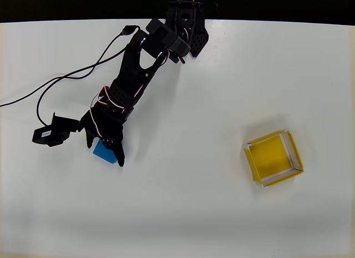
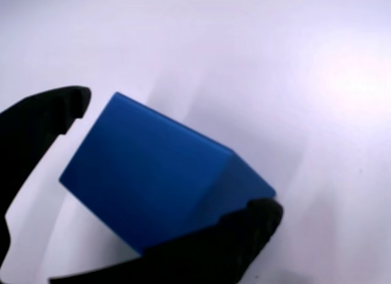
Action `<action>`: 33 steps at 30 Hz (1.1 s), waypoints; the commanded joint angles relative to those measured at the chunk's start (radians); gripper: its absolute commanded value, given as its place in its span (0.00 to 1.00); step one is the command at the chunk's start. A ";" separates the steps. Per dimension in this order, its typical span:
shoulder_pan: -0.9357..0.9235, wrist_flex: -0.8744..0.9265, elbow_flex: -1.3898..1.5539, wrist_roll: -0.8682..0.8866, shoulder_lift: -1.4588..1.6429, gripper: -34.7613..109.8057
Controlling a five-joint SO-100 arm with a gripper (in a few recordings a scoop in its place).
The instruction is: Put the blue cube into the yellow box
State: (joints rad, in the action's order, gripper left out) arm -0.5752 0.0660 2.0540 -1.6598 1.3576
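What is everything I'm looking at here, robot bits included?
Cube: one, bright blue, on the left part of the table in the overhead view, between the end effector's fingers.
Box: one, yellow with pale rim edges, open on top, on the right part of the table, nothing in it.
Table: one, white, under everything.
Cable: one, black, looping across the table's upper left.
Arm: one, black, reaching from its base at the top edge down to the left.
End effector: one, black, two fingers either side of the cube; the wrist view shows one finger beside it and the other against its lower edge.
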 commanded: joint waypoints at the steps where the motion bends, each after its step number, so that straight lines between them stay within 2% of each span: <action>1: 0.006 0.002 -0.084 0.008 0.049 0.60; 8: 0.005 0.014 -0.038 -0.026 0.054 0.56; 10: 0.002 0.021 -0.029 -0.031 0.057 0.52; 18: 0.005 0.044 0.015 -0.037 0.083 0.50; 24: 0.017 0.023 0.071 -0.041 0.135 0.44; 33: 0.077 -0.026 0.150 -0.048 0.262 0.42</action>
State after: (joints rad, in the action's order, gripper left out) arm -0.5231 0.0614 2.1967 -1.6981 1.4711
